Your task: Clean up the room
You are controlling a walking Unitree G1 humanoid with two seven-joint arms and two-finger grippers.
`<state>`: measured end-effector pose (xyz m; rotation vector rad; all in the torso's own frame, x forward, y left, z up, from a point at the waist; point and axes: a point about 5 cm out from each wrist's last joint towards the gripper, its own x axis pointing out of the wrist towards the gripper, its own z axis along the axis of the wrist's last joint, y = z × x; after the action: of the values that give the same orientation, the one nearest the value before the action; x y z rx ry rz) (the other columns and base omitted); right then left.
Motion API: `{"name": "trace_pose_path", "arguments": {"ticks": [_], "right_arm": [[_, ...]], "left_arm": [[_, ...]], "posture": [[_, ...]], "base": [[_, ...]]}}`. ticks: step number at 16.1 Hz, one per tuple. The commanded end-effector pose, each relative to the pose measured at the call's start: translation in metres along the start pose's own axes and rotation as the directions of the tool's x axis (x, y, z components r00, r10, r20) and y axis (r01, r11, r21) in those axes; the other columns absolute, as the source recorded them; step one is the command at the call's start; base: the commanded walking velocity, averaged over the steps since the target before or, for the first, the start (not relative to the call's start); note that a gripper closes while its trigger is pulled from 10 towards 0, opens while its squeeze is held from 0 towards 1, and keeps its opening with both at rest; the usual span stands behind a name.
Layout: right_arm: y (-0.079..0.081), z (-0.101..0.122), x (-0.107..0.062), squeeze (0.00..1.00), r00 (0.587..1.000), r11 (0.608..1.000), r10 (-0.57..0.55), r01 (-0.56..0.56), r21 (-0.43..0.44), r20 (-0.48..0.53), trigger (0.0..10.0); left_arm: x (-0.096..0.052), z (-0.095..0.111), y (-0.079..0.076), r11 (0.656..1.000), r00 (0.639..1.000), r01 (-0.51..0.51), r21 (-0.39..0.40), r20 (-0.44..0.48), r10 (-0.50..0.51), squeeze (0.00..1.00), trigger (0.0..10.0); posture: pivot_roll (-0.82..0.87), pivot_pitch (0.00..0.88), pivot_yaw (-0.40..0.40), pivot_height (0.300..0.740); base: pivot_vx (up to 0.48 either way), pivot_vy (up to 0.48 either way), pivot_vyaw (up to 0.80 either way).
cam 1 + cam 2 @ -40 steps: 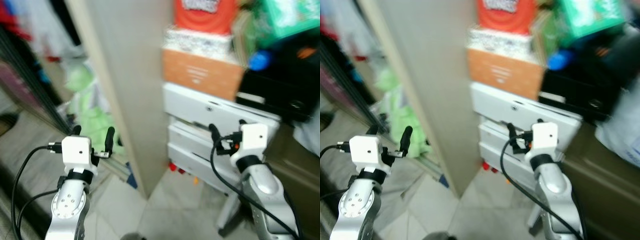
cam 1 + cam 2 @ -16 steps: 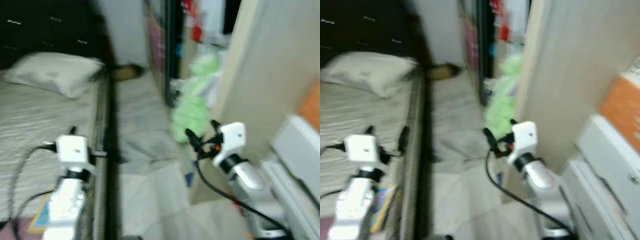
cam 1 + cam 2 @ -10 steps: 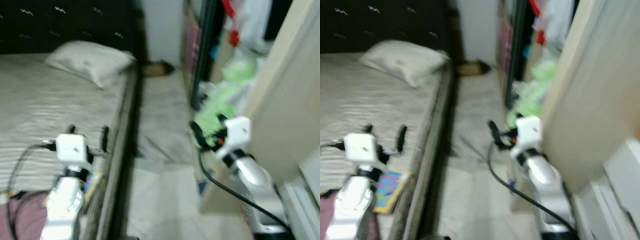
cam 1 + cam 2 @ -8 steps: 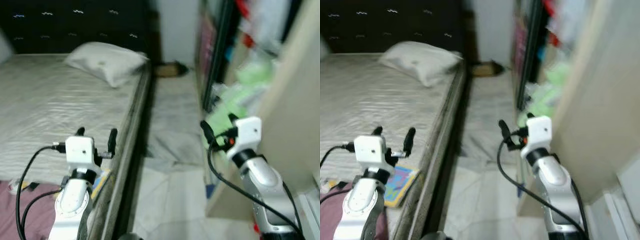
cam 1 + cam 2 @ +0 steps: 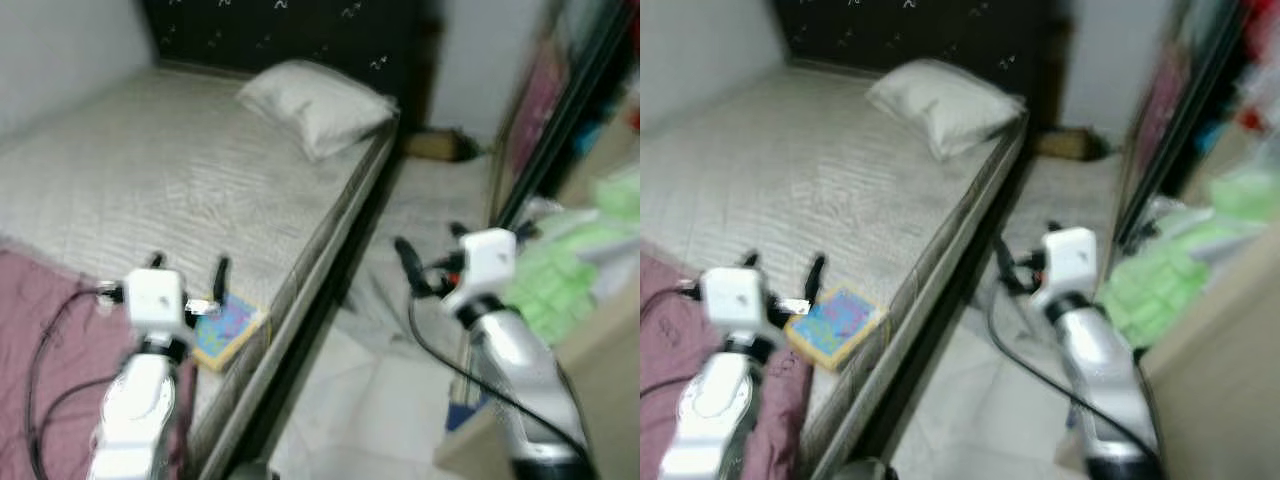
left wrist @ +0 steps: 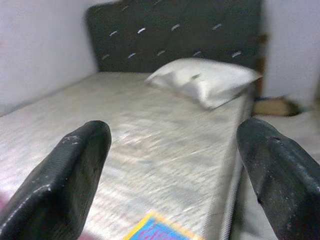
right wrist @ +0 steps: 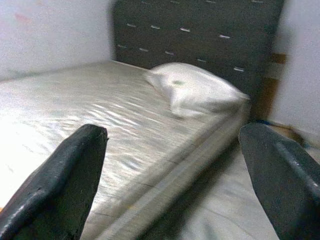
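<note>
I'm looking down at a wide bed with a pale grey quilted cover (image 5: 190, 190) that takes up my left side, its long edge running diagonally from the white pillow (image 5: 315, 100) near the dark tufted headboard (image 5: 920, 30) down toward me. A colourful flat picture book (image 5: 835, 322) lies right at that bed edge, close to the corner of a mauve blanket (image 5: 40, 330) that is cut off by the frame. My left hand (image 5: 187, 277) hovers over the bed just beside the book, fingers spread, holding nothing. My right hand (image 5: 428, 258) hangs over the narrow floor aisle between bed and wardrobe, fingers also apart and empty. The aisle is tight: pale tile floor (image 5: 370, 410) near me, a grey rumpled floor cloth (image 5: 1070, 200) further up. On the right a dark sliding-door frame (image 5: 555, 110) and a beige cabinet panel (image 5: 1230, 380) close it in. A light green soft bundle (image 5: 1170, 275) sits at the wardrobe foot, too blurred to identify. A small brown object (image 5: 440, 146) at the aisle's far end is unclear too.
</note>
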<state>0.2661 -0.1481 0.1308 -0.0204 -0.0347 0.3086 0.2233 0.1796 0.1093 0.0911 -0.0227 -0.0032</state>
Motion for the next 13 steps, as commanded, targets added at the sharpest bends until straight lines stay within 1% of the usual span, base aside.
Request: {"name": "trace_pose_path", "arguments": {"ticks": [1, 13], "right_arm": [[-0.0075, -0.0013, -0.0029, 0.00, 1.000, 0.999, -0.022, 0.021, -0.024, -0.011, 10.0], [-0.0058, -0.0013, 0.0008, 0.00, 1.000, 0.999, -0.012, 0.012, -0.031, 0.001, 10.0]], "left_arm": [[0.0024, 0.0036, -0.0041, 1.000, 1.000, 0.020, -0.004, 0.014, -0.020, 0.00, 10.0], [0.0047, 0.0025, -0.0051, 1.000, 1.000, 0.029, 0.003, 0.012, -0.029, 0.00, 10.0]], "posture": [[-0.06, 0.000, 0.007, 0.740], [-0.06, 0.000, 0.007, 0.740]], "base": [[0.000, 0.000, 0.79], [0.000, 0.000, 0.79]]}}
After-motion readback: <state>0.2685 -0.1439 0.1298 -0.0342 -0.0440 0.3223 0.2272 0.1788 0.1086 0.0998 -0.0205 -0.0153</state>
